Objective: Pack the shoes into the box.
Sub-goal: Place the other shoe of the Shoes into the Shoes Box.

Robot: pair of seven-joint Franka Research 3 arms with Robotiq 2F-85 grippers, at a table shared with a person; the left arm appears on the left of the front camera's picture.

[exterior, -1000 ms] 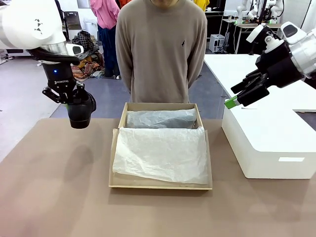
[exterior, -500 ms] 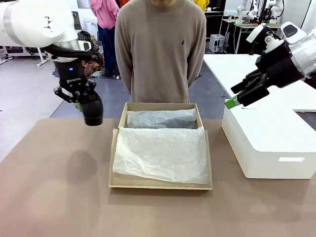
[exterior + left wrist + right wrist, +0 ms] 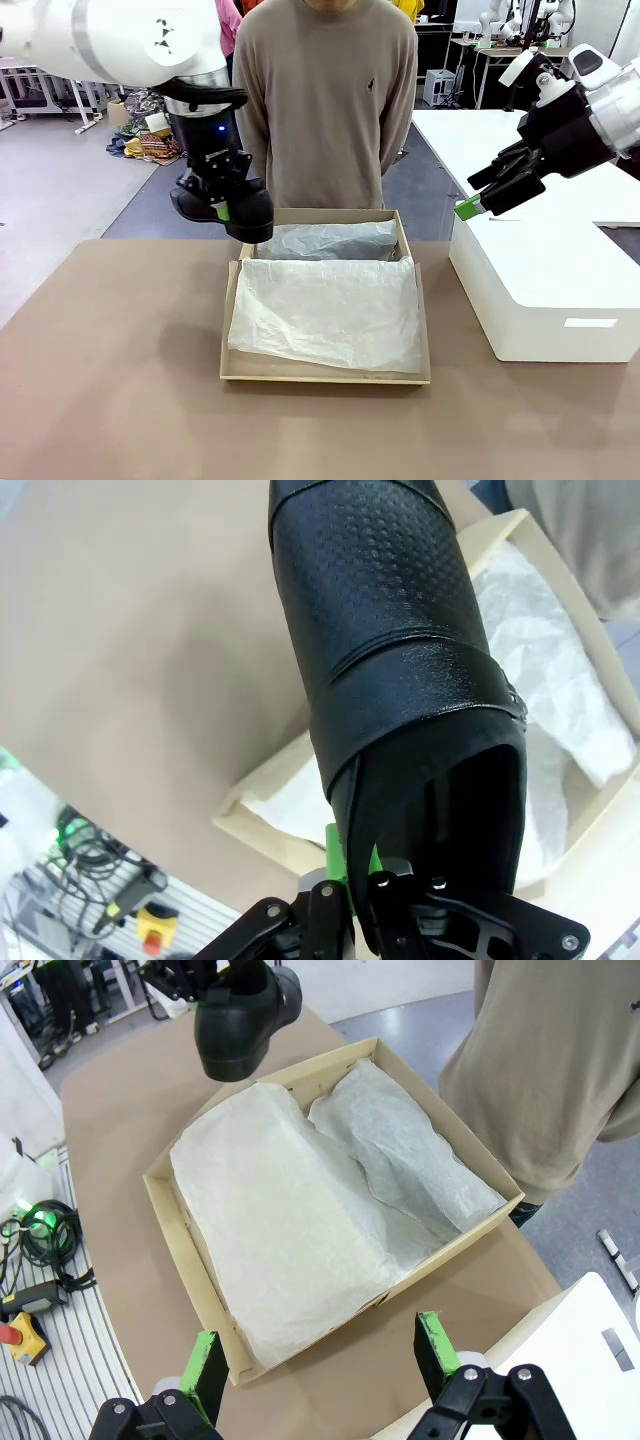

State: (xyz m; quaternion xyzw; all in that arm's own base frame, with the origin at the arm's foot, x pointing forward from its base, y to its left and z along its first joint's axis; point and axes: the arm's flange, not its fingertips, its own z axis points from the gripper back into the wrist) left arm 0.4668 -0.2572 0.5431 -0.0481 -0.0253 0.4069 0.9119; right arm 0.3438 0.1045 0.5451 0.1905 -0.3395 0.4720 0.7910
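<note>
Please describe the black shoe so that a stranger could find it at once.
Find the tan box in the middle of the brown table. At its far left corner, the left gripper holds a shoe in the air. Unlike the pale tissue paper inside the box, it is black and glossy.

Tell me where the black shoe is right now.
In the front view the black shoe hangs left of centre in the left gripper, raised by the far-left corner of the box, close to the person.
</note>
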